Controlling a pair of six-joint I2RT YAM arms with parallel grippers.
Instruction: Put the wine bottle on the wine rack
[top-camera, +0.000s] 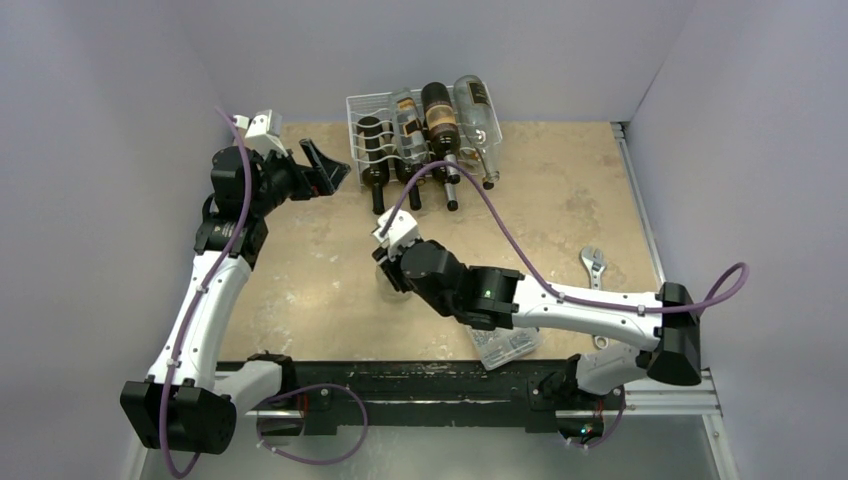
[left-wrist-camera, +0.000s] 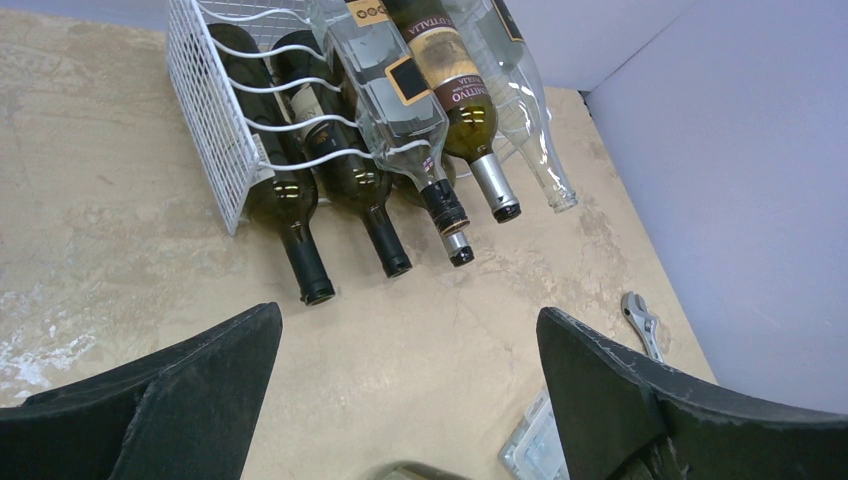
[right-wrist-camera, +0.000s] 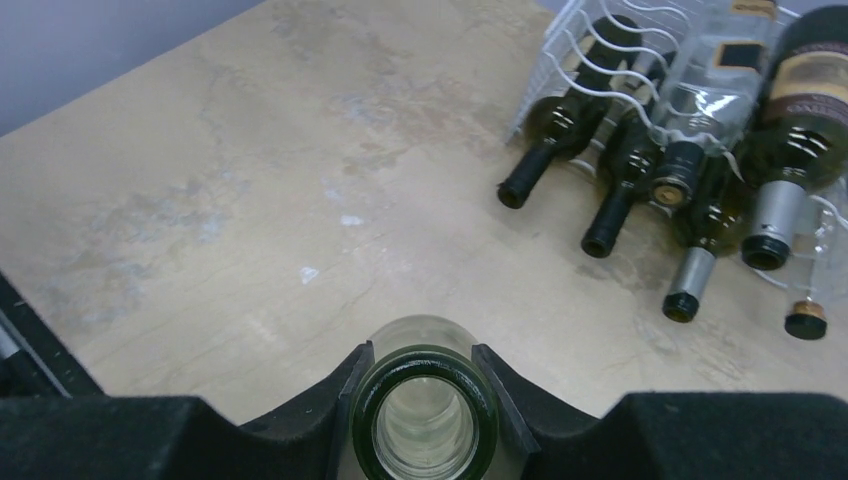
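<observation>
A clear, greenish wine bottle (right-wrist-camera: 425, 425) stands upright on the table, and I see its open mouth from above. My right gripper (right-wrist-camera: 425, 400) is shut on its neck, with the fingers (right-wrist-camera: 300, 425) pressed on both sides. In the top view the right gripper (top-camera: 392, 265) covers most of the bottle (top-camera: 392, 285), at the table's middle. The white wire wine rack (top-camera: 360, 105) stands at the back and holds several bottles lying neck-forward; it also shows in the left wrist view (left-wrist-camera: 215, 110) and the right wrist view (right-wrist-camera: 575, 45). My left gripper (top-camera: 325, 165) is open and empty, just left of the rack.
A silver wrench (top-camera: 593, 265) lies at the right of the table. A clear plastic box of small parts (top-camera: 505, 345) lies near the front edge under the right arm. Grey walls close the table on three sides.
</observation>
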